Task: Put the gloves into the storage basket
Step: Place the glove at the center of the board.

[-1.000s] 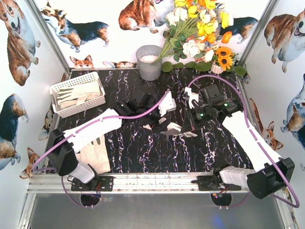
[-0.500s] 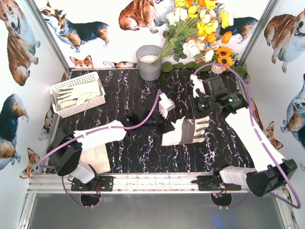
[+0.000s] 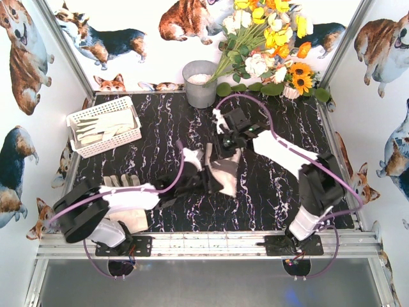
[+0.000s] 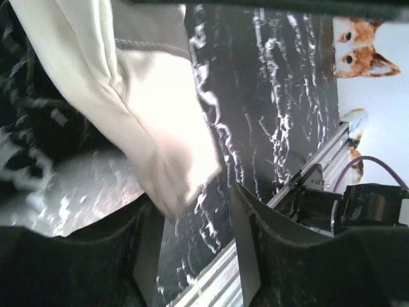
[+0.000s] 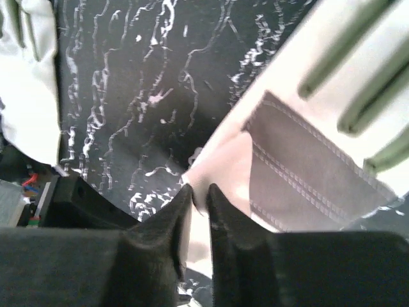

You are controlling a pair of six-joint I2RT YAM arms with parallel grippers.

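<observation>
Above the worktop's centre, the right tool pinched a glove; the left tool stood spread about its edge. Next due: right release, left grip, then the storage basket.

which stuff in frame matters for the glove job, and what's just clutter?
Job:
- hanging glove, pinched by the right gripper
- loose glove by the left arm's base
- stowed gloves
- storage basket

Lying about:
- grey metal bucket
- flower bunch
</observation>
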